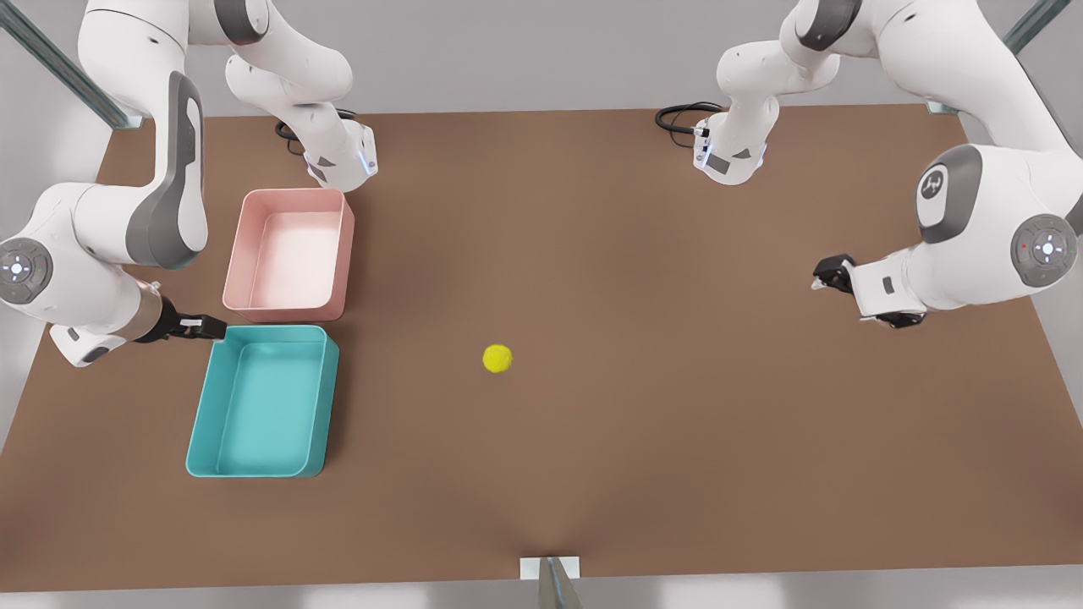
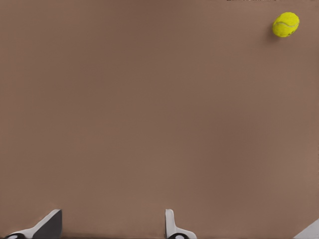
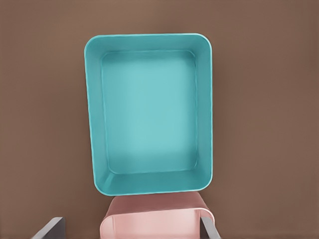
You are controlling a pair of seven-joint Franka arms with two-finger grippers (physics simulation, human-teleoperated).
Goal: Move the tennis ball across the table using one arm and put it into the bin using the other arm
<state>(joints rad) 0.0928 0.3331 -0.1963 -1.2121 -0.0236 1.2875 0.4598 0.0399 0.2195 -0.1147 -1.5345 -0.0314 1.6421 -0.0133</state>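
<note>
The tennis ball (image 1: 497, 358) lies alone on the brown table (image 1: 643, 355), near the middle, and the left wrist view catches it (image 2: 285, 24) far from the fingers. My left gripper (image 1: 833, 272) hovers at the front view's right, open (image 2: 109, 230) over bare tabletop. The teal bin (image 1: 262, 402) stands at the front view's left with nothing in it. My right gripper (image 1: 203, 326) hangs at the bin's far corner, open (image 3: 130, 231), and looks down on the bin (image 3: 149, 112).
A pink tray (image 1: 289, 254) of similar size stands just behind the teal bin, and its near end (image 3: 157, 219) lies between the right fingers. Both arm bases and black cables sit at the table's far edge. A metal post (image 1: 554, 584) meets the near edge.
</note>
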